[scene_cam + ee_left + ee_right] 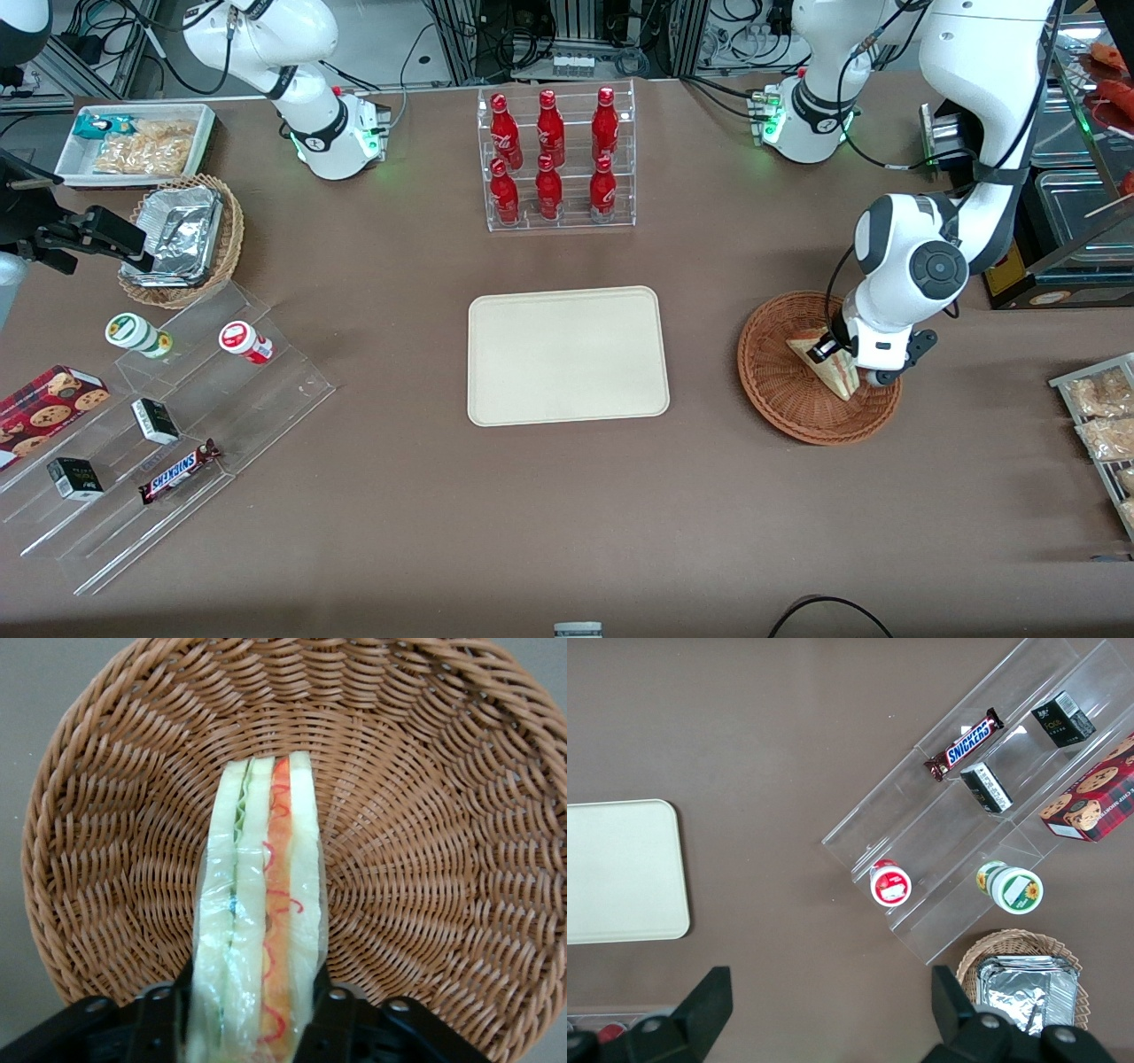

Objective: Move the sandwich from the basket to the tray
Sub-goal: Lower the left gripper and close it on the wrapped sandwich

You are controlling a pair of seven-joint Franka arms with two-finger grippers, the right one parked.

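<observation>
Broad brown bench point(567, 514), matte, evenly lit from above. Along its edge farthest from the front camera, metal frame struts point(461, 40) with black cable tangles point(532, 35) over pale floor. Toward the working arm's end, steel containers point(1076, 208) on a rack. Green indicator glow point(771, 124) at arm bases.

Readable text — only one clear item: "SNICKERS" in blue letters on the brown candy bar point(965, 745), lying on the clear acrylic stepped display point(983, 806). The red bottles point(550, 155) in the clear rack carry white script, possibly Coca-Cola — too small to confirm. Print on the small dark boxes point(985, 787) is illegible.

The rig note asks for it: the gripper point(252, 1010) sits in the basket point(425, 815), fingers closed against the sandwich point(261, 930).
</observation>
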